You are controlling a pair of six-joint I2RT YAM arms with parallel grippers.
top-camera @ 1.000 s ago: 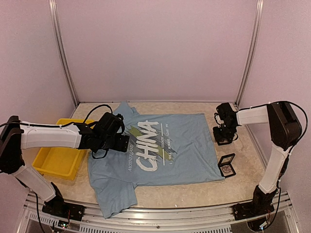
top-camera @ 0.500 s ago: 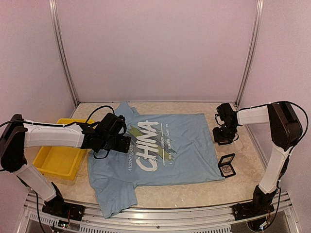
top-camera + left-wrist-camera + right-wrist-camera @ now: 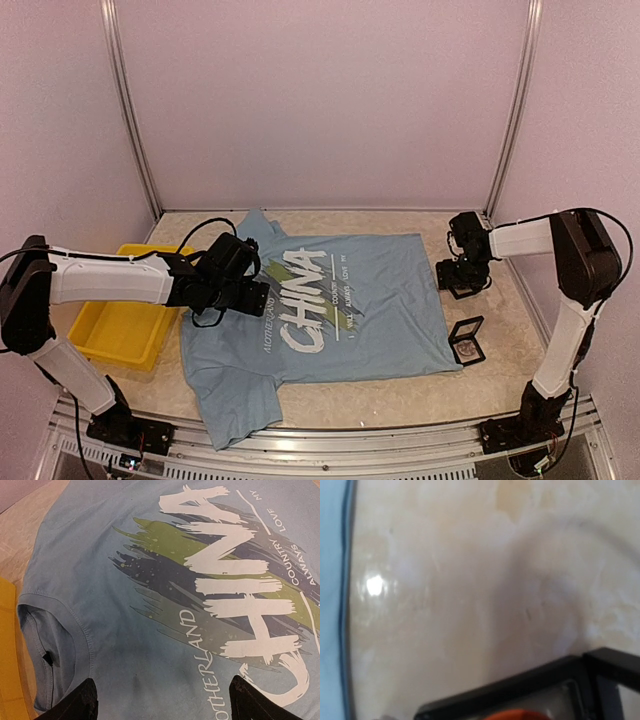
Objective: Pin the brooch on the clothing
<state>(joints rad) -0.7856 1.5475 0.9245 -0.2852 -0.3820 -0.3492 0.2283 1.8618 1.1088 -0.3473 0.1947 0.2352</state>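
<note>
On the far left we see a yellow tray (image 3: 115, 335) on the beige table (image 3: 400, 225). Just beside it lies the shirt (image 3: 390, 300) — light blue, spread flat, collar toward the tray, hem toward the right, "CHINA" in white across the chest. The left gripper (image 3: 248, 290) hangs over the shirt near the collar (image 3: 47, 645). In the wrist view its two black fingertips (image 3: 75, 705) stand far apart above the cloth. Right of the hem, the right gripper (image 3: 462, 274) is over bare table, and we cannot tell how wide its jaws stand. Nearer to us, just beside the shirt's corner, lies a small black case (image 3: 467, 340) — its contents are too small to make out.
</note>
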